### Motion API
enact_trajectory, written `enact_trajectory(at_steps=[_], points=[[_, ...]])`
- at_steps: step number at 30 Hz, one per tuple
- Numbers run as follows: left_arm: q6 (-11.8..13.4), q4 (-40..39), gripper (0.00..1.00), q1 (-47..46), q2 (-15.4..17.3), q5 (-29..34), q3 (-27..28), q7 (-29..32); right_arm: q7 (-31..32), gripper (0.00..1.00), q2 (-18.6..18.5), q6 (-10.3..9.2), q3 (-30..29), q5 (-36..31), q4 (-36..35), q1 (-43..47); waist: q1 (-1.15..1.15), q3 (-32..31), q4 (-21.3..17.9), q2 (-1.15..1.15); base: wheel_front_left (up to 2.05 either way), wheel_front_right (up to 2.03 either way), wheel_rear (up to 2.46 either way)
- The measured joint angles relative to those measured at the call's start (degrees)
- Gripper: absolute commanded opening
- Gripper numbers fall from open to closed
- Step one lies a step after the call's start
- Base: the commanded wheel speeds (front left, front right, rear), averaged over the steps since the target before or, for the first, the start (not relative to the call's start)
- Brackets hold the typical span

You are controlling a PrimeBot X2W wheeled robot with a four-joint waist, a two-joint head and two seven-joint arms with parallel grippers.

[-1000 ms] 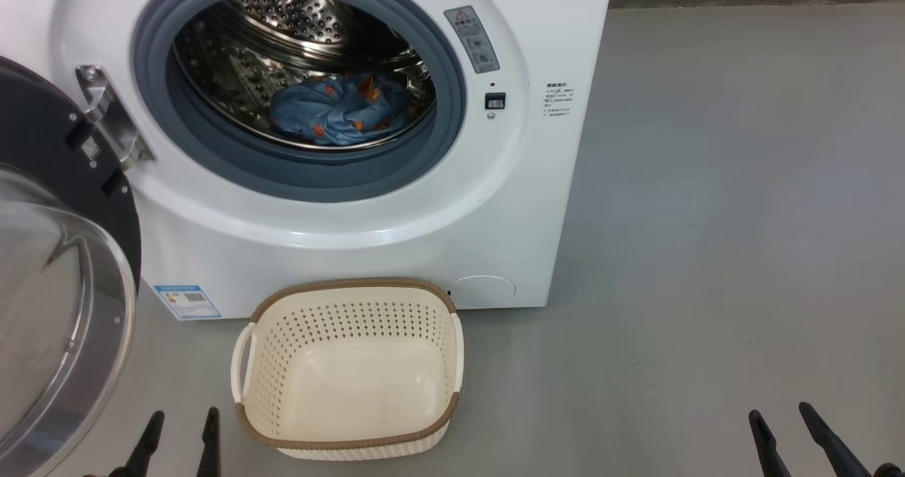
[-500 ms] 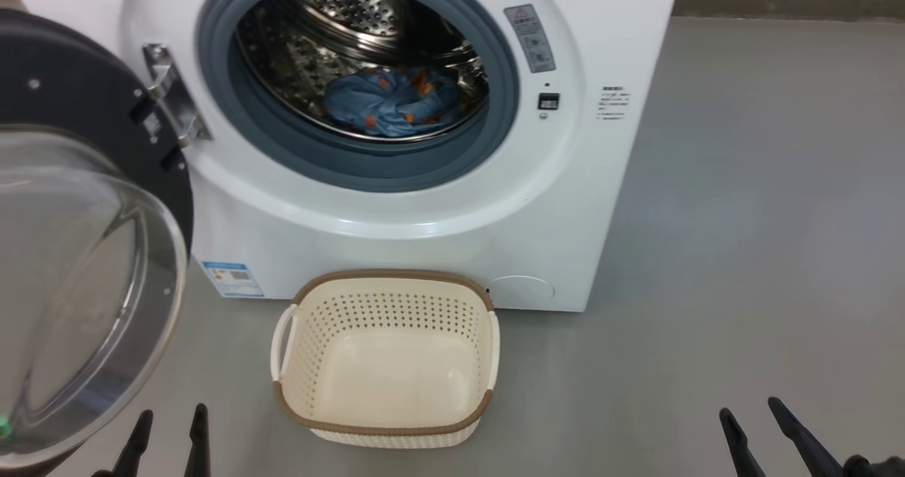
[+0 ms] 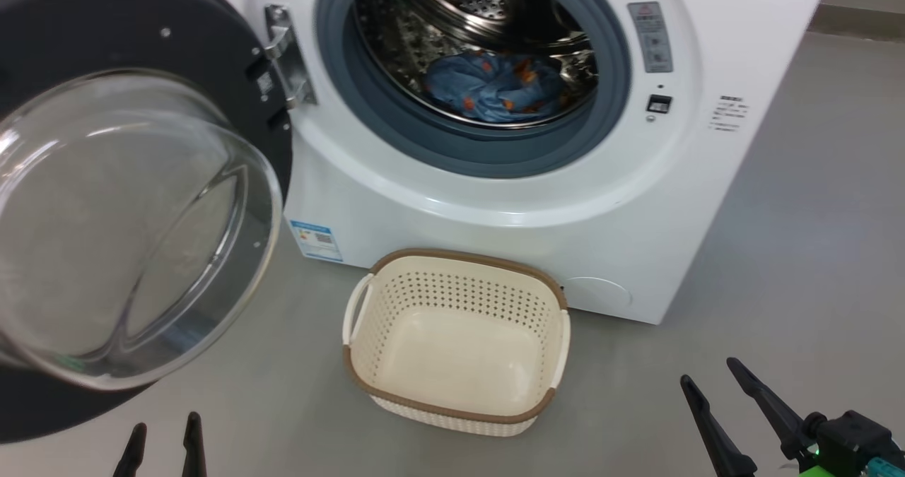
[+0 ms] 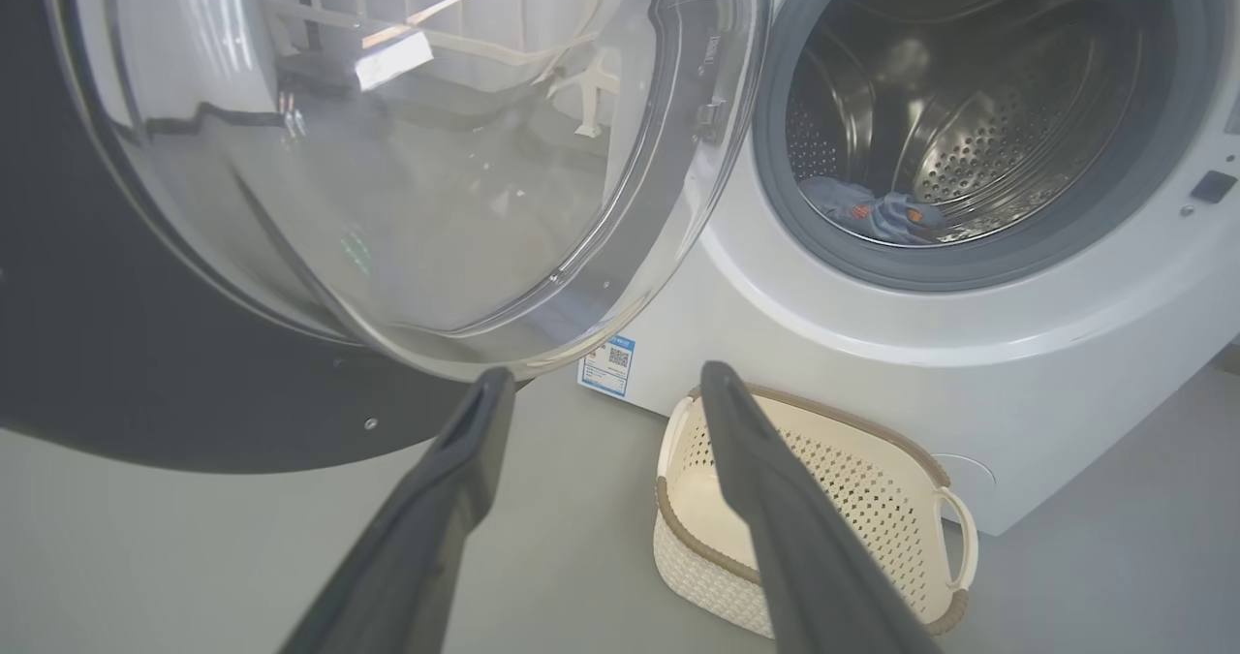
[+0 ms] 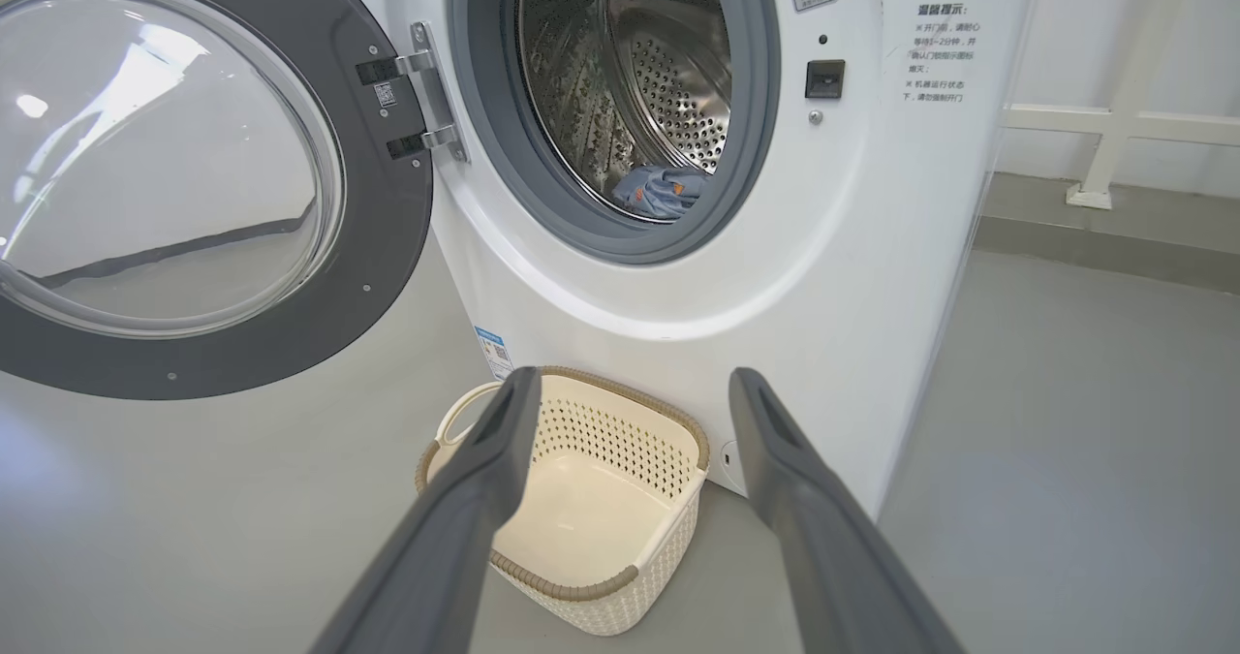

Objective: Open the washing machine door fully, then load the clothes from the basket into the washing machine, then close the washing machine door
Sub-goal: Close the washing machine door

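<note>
Clothes point(image 3: 505, 88) lodged in washing machine point(image 3: 495, 208), basket point(image 3: 452, 300) before it empty; door point(image 3: 134, 230) to be shut. Left gripper point(image 3: 164, 424), right gripper point(image 3: 708, 369) held wide, empty.

The right gripper point(image 5: 635, 383) has its two dark fingers spread wide apart, framing the basket point(image 5: 620, 441), which sits on the grey floor point(image 5: 1066, 441) just before the washing machine point(image 5: 852, 247). The washing machine door point(image 5: 387, 247) hangs wide open on its metal hinge point(image 5: 431, 102), left of the opening, its glass bowl toward the camera. Past the grey rubber ring point(image 5: 494, 150), in the steel drum point(image 5: 668, 82), the clothes point(image 5: 659, 189) lie as a small blue bundle with orange marks.
</note>
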Motion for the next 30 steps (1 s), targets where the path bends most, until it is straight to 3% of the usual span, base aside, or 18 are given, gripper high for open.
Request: enact_trajectory(at_steps=[15,26,27,28,29,30], points=[[2.0,-0.8,1.0,0.3,0.0,-3.1,-1.6,0.0,0.0,1.0,-1.0,0.0,2.3,0.4,1.8,-3.2,0.0,1.0,8.7,0.0,0.0,0.0,0.0],[1.9,-1.6,1.0,1.4,0.0,-5.5,-1.2,0.0,0.0,1.0,-1.1,0.0,3.0,0.5,2.3,-3.2,0.0,0.4,11.3,0.0,0.0,0.0,0.0],[1.6,-2.1,0.81,1.4,0.0,-5.9,-0.9,0.0,0.0,1.0,-1.0,0.0,3.0,0.5,2.3,-3.2,0.0,0.3,11.4,0.0,0.0,0.0,0.0],[1.3,-2.9,0.45,1.4,-0.1,-6.0,-0.3,0.0,0.0,1.0,-1.0,0.0,2.9,0.5,2.3,-3.2,0.0,0.3,11.5,0.0,0.0,0.0,0.0],[1.3,-2.9,0.19,1.4,-0.1,-6.0,-0.3,0.0,0.0,1.0,-1.0,0.0,2.9,0.5,2.3,-3.2,0.0,0.3,11.5,0.0,0.0,0.0,0.0],[1.0,-3.9,0.0,1.3,-0.1,-6.2,0.7,0.0,0.0,1.0,-1.0,0.0,2.9,0.5,2.3,-3.2,0.0,0.2,11.6,0.0,0.0,0.0,0.0]])
